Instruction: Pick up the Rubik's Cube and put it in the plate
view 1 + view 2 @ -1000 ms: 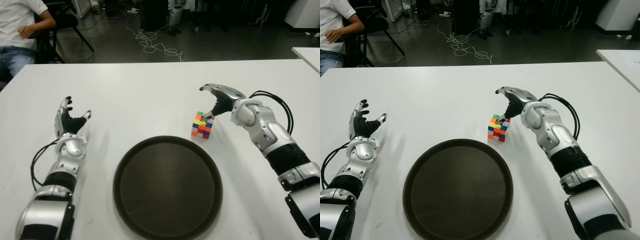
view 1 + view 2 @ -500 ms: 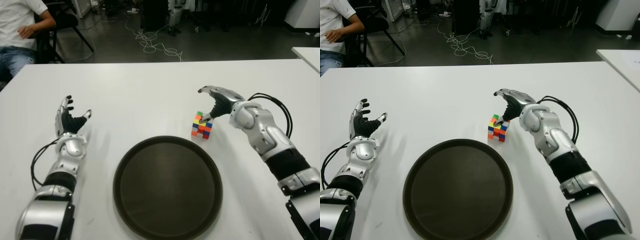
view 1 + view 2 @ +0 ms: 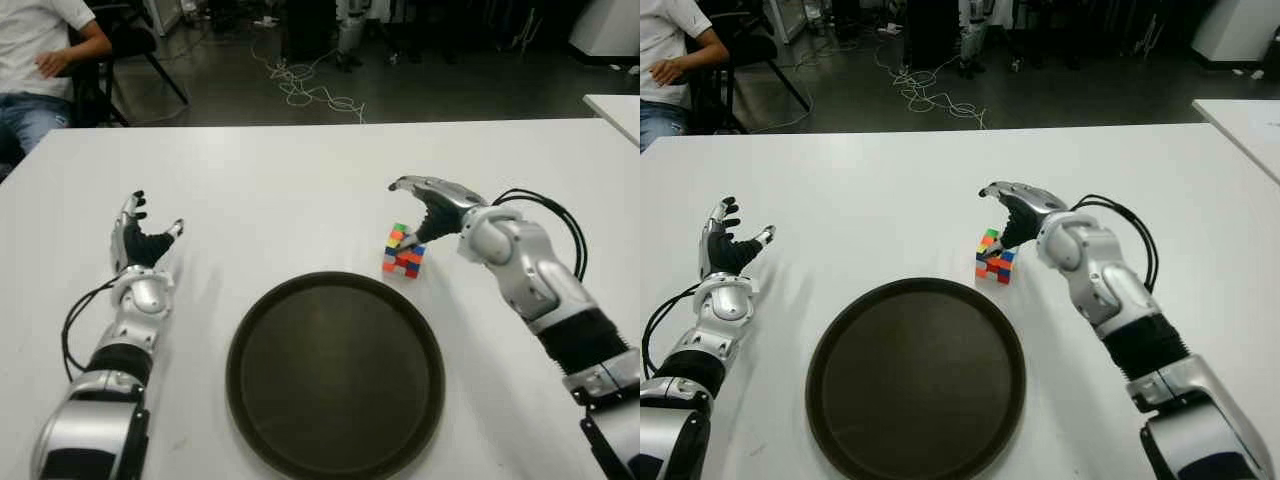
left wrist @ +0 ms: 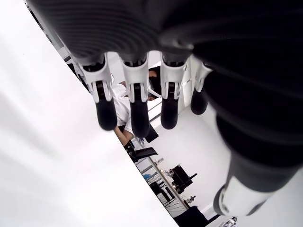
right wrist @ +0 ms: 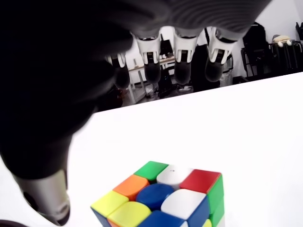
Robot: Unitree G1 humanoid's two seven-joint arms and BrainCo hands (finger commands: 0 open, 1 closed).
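The Rubik's Cube [image 3: 403, 251] stands on the white table [image 3: 300, 190], just beyond the far right rim of the round dark plate [image 3: 243, 340]. My right hand [image 3: 412, 210] arches over the cube from the right. Its fingers [image 5: 182, 71] reach out past the cube's top and its thumb [image 5: 47, 198] hangs beside one face, so the hand is open and not closed around the cube [image 5: 163, 196]. Nothing lies in the plate. My left hand [image 3: 140, 240] shows at the left of the table, open with its fingers [image 4: 135, 113] spread and holding nothing.
A seated person [image 3: 40, 60] is beyond the table's far left corner, next to a chair [image 3: 130, 50]. Cables [image 3: 310, 90] lie on the floor behind the table. The corner of another white table [image 3: 615, 105] shows at the right edge.
My right hand has moved slightly left and back toward me, so its fingers now reach farther over the cube. The cube, plate and left hand stay where they were.
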